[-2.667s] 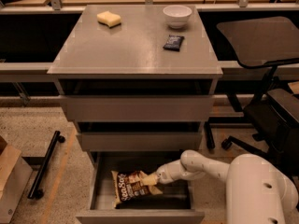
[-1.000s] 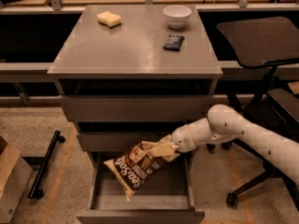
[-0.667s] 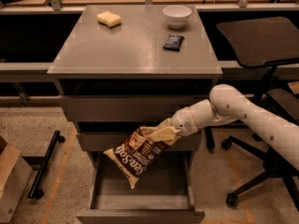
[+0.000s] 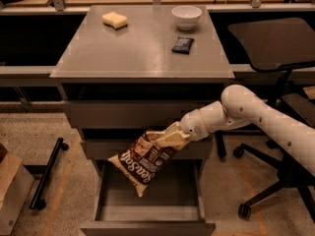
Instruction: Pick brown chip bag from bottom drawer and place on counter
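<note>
My gripper (image 4: 165, 139) is shut on the top end of the brown chip bag (image 4: 141, 160), which hangs tilted down to the left with its white "Sea Salt" lettering showing. The bag is in the air in front of the middle drawer, above the open bottom drawer (image 4: 147, 219), whose grey tray shows nothing else inside. The white arm reaches in from the right. The counter (image 4: 133, 53) is above the gripper and the bag.
On the counter lie a yellow sponge (image 4: 114, 19), a white bowl (image 4: 186, 16) and a small dark packet (image 4: 182, 44). A black office chair (image 4: 275, 48) stands at the right. A cardboard box (image 4: 10, 193) and a black bar (image 4: 47, 173) are on the floor at the left.
The gripper has lifted the brown chip bag up out of the bottom drawer and a little to the right, to the height of the middle drawer.
</note>
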